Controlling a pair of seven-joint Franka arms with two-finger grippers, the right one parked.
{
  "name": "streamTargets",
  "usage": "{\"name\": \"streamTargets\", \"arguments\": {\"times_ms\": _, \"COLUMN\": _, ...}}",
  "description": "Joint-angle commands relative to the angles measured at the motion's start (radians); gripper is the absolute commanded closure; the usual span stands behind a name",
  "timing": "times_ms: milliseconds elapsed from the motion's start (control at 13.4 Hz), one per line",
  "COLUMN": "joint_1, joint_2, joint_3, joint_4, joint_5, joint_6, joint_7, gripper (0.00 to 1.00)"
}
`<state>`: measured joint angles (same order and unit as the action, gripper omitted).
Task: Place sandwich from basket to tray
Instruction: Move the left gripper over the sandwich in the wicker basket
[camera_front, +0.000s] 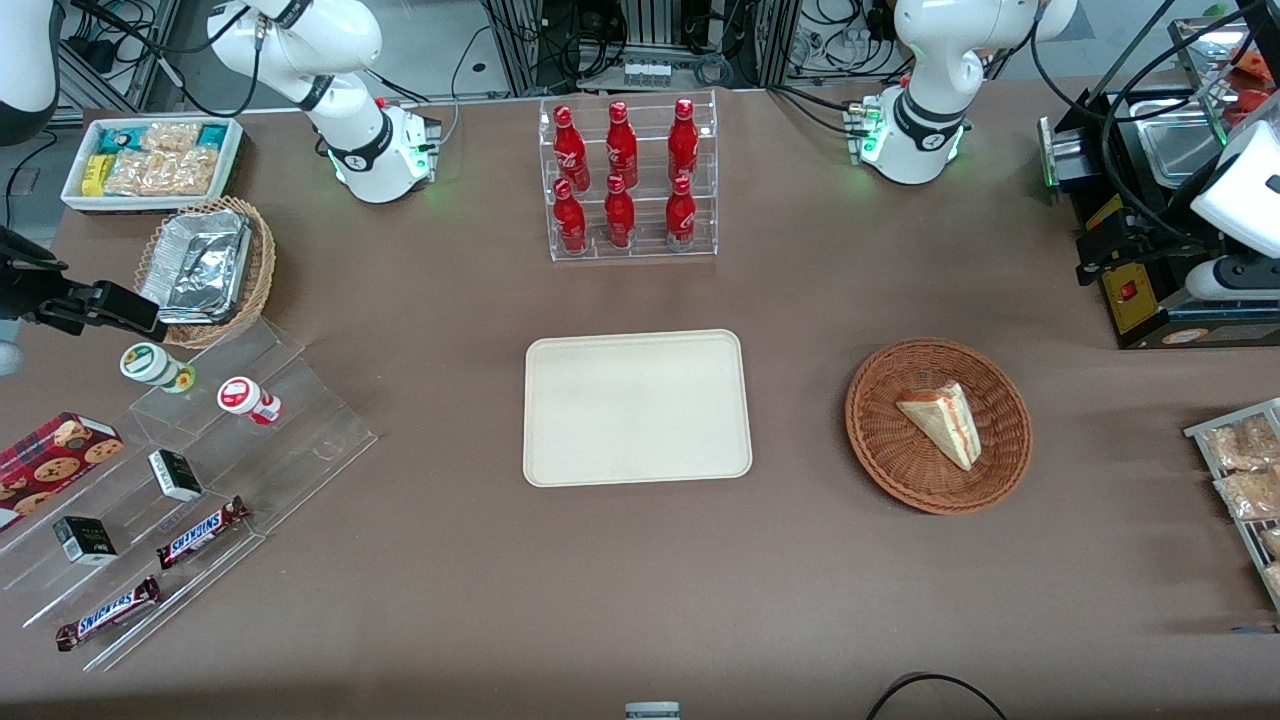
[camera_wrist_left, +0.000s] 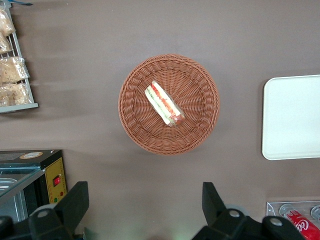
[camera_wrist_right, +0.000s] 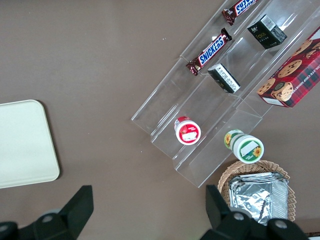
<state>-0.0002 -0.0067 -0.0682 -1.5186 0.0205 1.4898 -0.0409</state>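
The sandwich (camera_front: 943, 420) (camera_wrist_left: 164, 104), a pale wedge with red and green layers, lies in the round reddish-brown wicker basket (camera_front: 880, 440) (camera_wrist_left: 135, 130). The cream tray (camera_front: 636, 408) (camera_wrist_left: 292, 117) sits flat at mid-table beside the basket, toward the parked arm's end, with nothing on it. My gripper (camera_wrist_left: 145, 187) hangs high over the table, off the basket's rim and well above it. It is open, its dark fingers (camera_wrist_left: 80, 197) wide apart with only bare table between them.
A clear rack of red bottles (camera_front: 630, 180) stands farther from the front camera than the tray. A black appliance (camera_front: 1130, 290) (camera_wrist_left: 35, 175) and a rack of snack packets (camera_front: 1240, 470) (camera_wrist_left: 12, 75) flank the basket. Acrylic snack steps (camera_front: 200, 450) are toward the parked arm's end.
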Motion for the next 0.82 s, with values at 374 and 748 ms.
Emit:
{"name": "streamTargets", "arguments": {"times_ms": 374, "joint_1": -0.001, "joint_2": 0.017, "joint_3": 0.002, "joint_4": -0.030, "joint_5": 0.004, "joint_6": 0.038, "joint_7": -0.060, "gripper": 0.00}}
{"name": "streamTargets", "arguments": {"times_ms": 748, "joint_1": -0.001, "joint_2": 0.001, "joint_3": -0.001, "joint_4": -0.265, "joint_5": -0.001, "joint_6": 0.294, "joint_7": -0.201, "gripper": 0.00}}
